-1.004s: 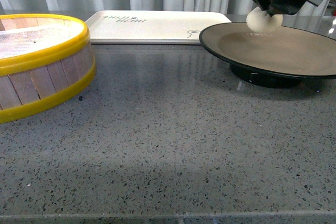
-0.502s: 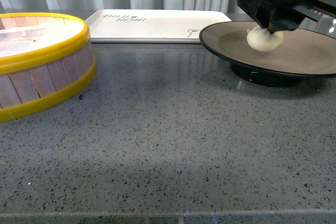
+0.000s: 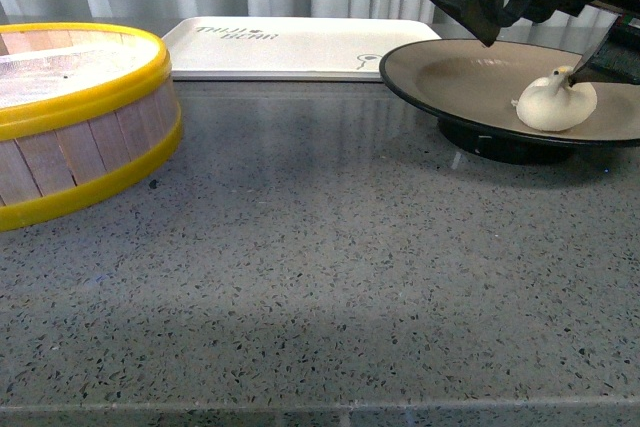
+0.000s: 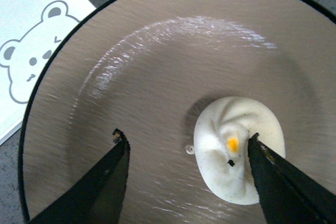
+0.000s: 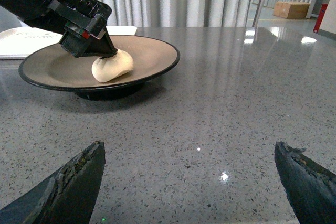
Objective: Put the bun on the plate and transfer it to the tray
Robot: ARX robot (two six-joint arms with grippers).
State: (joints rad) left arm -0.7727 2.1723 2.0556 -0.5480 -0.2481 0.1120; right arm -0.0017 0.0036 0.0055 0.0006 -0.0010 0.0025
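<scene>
The creamy-white bun (image 3: pixel 556 102) lies on the tan inside of the black-rimmed plate (image 3: pixel 420 95) at the right of the table. My left gripper (image 3: pixel 531 55) hovers open just above it. In the left wrist view the bun (image 4: pixel 231 161) sits by one finger (image 4: pixel 273 177), with bare plate (image 4: pixel 157 77) between it and the other finger; the left gripper (image 4: pixel 186 136) grips nothing. The right gripper (image 5: pixel 189 144) is open over bare tabletop, some way short of the plate (image 5: pixel 152 51) and bun (image 5: pixel 112 66). The cream tray (image 3: pixel 300 47) lies flat behind, left of the plate.
A wooden steamer basket with yellow rims (image 3: pixel 80 117) stands at the left. The tray's bear drawing (image 4: pixel 26 61) shows right beside the plate's rim. Grey speckled countertop (image 3: pixel 320 277) stretches across the front. Curtains hang behind the table.
The left gripper carried the bun down onto the plate and let go. The bun now rests further right on the plate, and the fingers have spread apart.
</scene>
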